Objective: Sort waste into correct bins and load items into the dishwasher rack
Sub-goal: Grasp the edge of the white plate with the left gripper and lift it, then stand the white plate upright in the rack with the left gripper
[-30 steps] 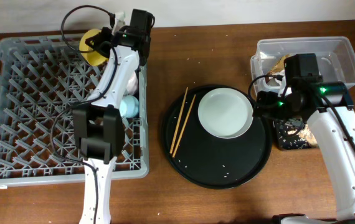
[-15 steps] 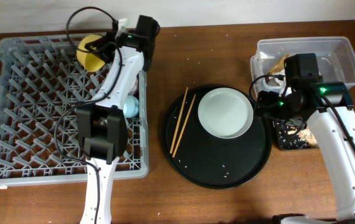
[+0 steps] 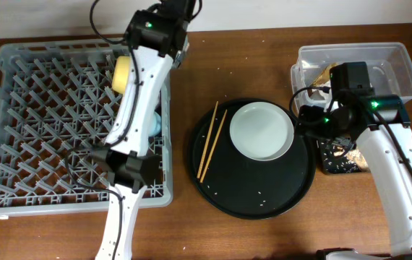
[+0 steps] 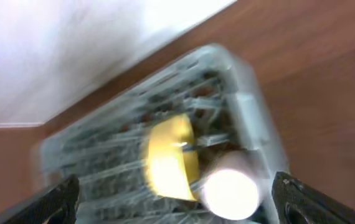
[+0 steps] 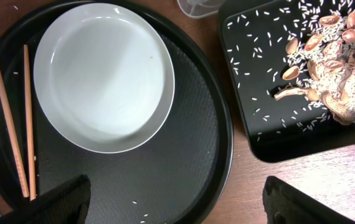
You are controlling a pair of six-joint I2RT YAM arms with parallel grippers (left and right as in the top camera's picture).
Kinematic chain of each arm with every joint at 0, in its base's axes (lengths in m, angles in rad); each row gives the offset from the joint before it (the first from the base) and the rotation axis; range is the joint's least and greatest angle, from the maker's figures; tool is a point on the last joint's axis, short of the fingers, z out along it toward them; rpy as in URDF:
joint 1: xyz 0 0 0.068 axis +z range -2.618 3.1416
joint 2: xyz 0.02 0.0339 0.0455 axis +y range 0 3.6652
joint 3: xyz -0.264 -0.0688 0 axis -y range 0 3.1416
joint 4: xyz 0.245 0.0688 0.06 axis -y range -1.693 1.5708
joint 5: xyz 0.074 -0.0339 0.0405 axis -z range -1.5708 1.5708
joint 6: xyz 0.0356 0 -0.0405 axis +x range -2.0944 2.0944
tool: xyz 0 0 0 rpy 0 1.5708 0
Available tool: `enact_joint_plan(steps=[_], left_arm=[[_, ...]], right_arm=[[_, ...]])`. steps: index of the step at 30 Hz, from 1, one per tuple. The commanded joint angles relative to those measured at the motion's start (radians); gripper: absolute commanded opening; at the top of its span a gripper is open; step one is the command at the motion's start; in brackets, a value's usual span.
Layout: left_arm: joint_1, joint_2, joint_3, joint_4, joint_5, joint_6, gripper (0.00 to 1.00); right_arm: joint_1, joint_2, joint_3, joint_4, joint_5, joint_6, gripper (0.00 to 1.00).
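The yellow bowl (image 3: 121, 72) stands on edge among the pegs at the back of the dishwasher rack (image 3: 40, 144). My left gripper (image 3: 177, 14) is open above the rack's back right corner and holds nothing. In the left wrist view the bowl (image 4: 170, 158) is blurred beside a washed-out round cup (image 4: 230, 193). The blue cup (image 3: 154, 124) peeks out from behind the left arm. The plate (image 5: 103, 74) and two chopsticks (image 5: 15, 118) lie on the round black tray (image 5: 190, 155). My right gripper (image 5: 176, 183) hangs open over that tray's right rim.
The shallow black tray (image 5: 258, 93) holds food scraps (image 5: 327, 68) and rice, right of the round tray. The clear tub (image 3: 358, 65) behind it contains a gold-brown wrapper (image 3: 327, 72). The left arm stretches over the rack's right side.
The left gripper opened, let go of the yellow bowl in the rack and pulled up and to the right. The right arm has not moved.
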Motion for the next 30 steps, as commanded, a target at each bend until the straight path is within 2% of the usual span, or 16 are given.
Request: enact_joint_plan(steps=[1,2,3,5,6,9,12,14,16,20,23,25,26,27,29,30], left_arm=[[0.000,-0.001,0.083,-0.060,0.729,-0.100,0.81],[-0.027,0.026,0.033,-0.094,0.838,-0.128,0.78],[-0.053,0.041,-0.021,-0.101,0.828,-0.128,0.77],[-0.103,0.061,-0.145,-0.057,0.818,-0.128,0.68],[-0.135,0.082,-0.214,-0.013,0.763,-0.129,0.67],[-0.195,0.106,-0.422,0.154,0.659,-0.232,0.63],[-0.222,0.107,-0.565,0.261,0.663,-0.234,0.57],[-0.247,0.108,-0.605,0.295,0.601,-0.234,0.48],[-0.249,0.109,-0.605,0.299,0.584,-0.234,0.28],[-0.251,0.109,-0.603,0.291,0.584,-0.233,0.01],[-0.243,0.085,-0.459,0.184,0.584,-0.225,0.01],[-0.212,0.073,-0.191,0.026,0.544,-0.226,0.01],[-0.197,0.071,-0.086,-0.031,0.506,-0.226,0.01],[-0.166,0.071,0.097,-0.116,0.436,-0.226,0.01],[-0.116,0.002,0.166,-0.167,0.336,-0.227,0.01],[-0.096,-0.055,0.166,-0.189,0.213,-0.227,0.01]], right_arm=[[-0.008,-0.005,0.008,0.027,-0.042,0.017,0.89],[-0.023,-0.005,0.066,0.013,-0.056,0.016,0.89],[-0.045,-0.005,0.126,-0.021,-0.055,0.001,0.88],[-0.114,-0.005,0.265,-0.114,-0.055,-0.011,0.89],[-0.143,-0.005,0.292,-0.140,-0.056,-0.011,0.88],[-0.145,-0.005,0.291,-0.175,-0.059,-0.010,0.89],[-0.146,-0.005,0.291,-0.177,-0.058,-0.011,0.89],[-0.145,-0.004,0.291,-0.179,-0.059,-0.011,0.89],[-0.145,-0.004,0.291,-0.182,-0.059,-0.010,0.89],[-0.145,-0.004,0.291,-0.182,-0.059,-0.010,0.89],[-0.145,-0.004,0.291,-0.173,-0.059,-0.011,0.89],[-0.145,-0.004,0.291,-0.174,-0.055,-0.027,0.90],[-0.145,-0.004,0.291,-0.174,-0.055,-0.046,0.90],[-0.145,-0.004,0.291,-0.174,-0.055,-0.048,0.90],[-0.145,-0.004,0.291,-0.173,-0.055,-0.048,0.93],[-0.145,-0.004,0.291,-0.170,-0.055,-0.048,0.93]])
